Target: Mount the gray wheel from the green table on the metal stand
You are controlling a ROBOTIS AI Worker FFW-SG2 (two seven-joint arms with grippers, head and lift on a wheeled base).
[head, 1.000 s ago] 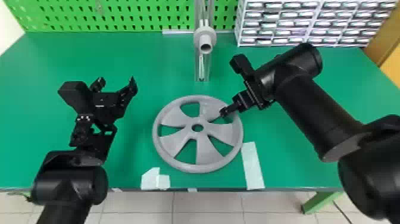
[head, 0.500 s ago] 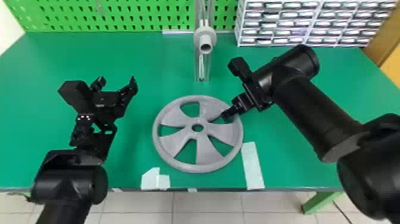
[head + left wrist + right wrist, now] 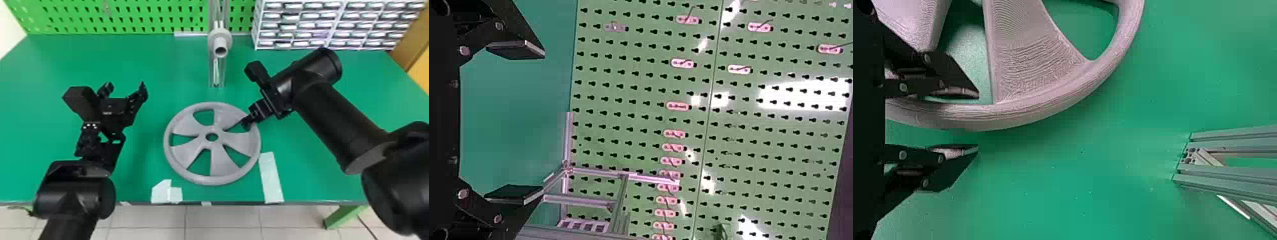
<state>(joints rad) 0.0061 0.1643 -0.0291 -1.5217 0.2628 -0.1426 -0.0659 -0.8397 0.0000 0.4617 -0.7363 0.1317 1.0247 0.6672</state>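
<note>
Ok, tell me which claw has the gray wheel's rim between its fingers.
The right claw: its open fingers stand on either side of the rim. The left claw, also open, is left of the wheel, around nothing.

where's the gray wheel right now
In the head view, the gray wheel lies flat mid-table, in front of the metal stand, with the right tool at its rim on the robot's right.
</note>
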